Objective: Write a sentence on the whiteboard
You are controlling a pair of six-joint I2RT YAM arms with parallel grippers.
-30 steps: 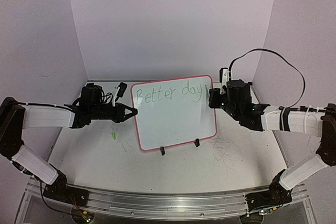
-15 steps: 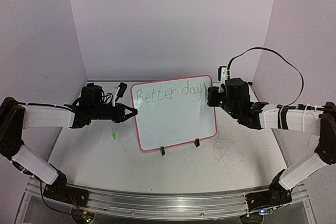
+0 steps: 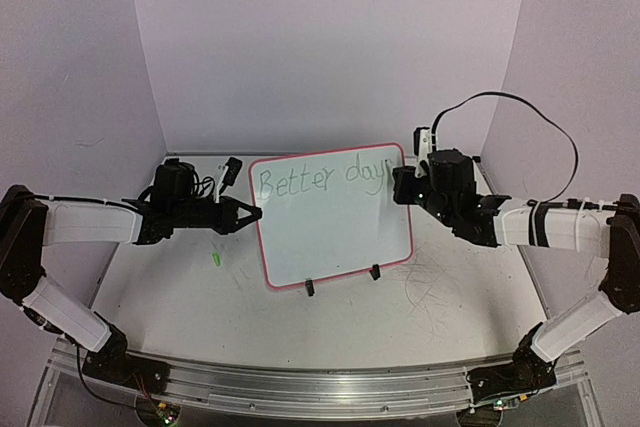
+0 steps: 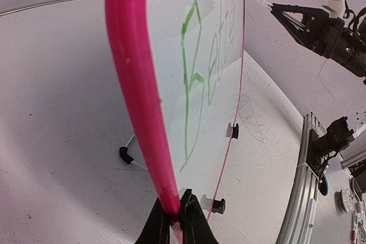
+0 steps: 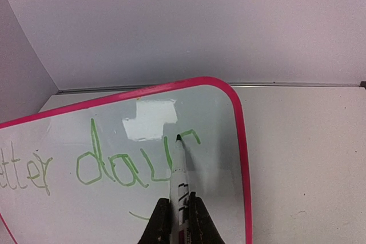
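Note:
The whiteboard with a pink-red rim stands upright on black feet mid-table. Green writing across its top reads "Better day" with a started last letter. My left gripper is shut on the board's left rim, seen edge-on in the left wrist view. My right gripper is shut on a white marker. The marker's tip touches the board near the upper right corner, at the start of a short curved green stroke after "day". The word "here" does not show.
A small green marker cap lies on the table left of the board. Faint scribble marks cover the table at the right. Purple walls close in at the back and sides. A metal rail runs along the near edge.
My right gripper has shifted slightly left with the marker, and a new short stroke has appeared after "day". The left gripper and board have not moved.

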